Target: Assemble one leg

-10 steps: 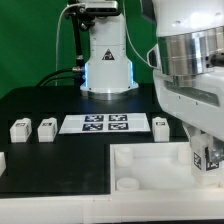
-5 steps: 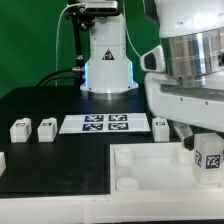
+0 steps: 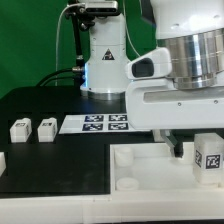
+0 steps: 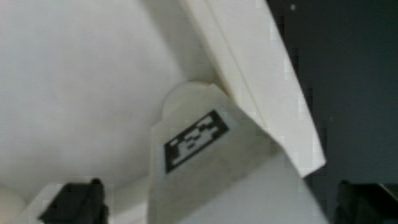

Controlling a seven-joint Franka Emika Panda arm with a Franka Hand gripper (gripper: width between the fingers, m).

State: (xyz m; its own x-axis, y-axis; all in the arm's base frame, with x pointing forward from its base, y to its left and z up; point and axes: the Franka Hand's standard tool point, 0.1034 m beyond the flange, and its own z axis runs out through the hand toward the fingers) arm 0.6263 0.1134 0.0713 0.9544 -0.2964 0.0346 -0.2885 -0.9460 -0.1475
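At the exterior view's left, two spare legs (image 3: pixel 19 129) (image 3: pixel 46 128) stand side by side on the black table (image 3: pixel 60 165), untouched; just beside them toward the right lies the marker board (image 3: pixel 95 123); further right the arm (image 3: pixel 185 70) fills much of the picture, hanging low over the large white tray-like piece (image 3: pixel 160 190) at the near edge; at the far right the leg (image 3: pixel 208 160) stands upright at that piece's corner, tag facing the camera, just beside the arm's lower end. The wrist view shows the same leg (image 4: pixel 196 145) against the piece's raised wall, with the two dark fingertips well apart at either side of the picture; the jaws are spread and pinch nothing. The step in hand looks like fitting this leg into its corner socket; whether it is fully seated cannot be told. The next move probably calls for lining the jaws squarely over the leg, closing on its sides, then turning or pressing it home without tilting it against the wall.
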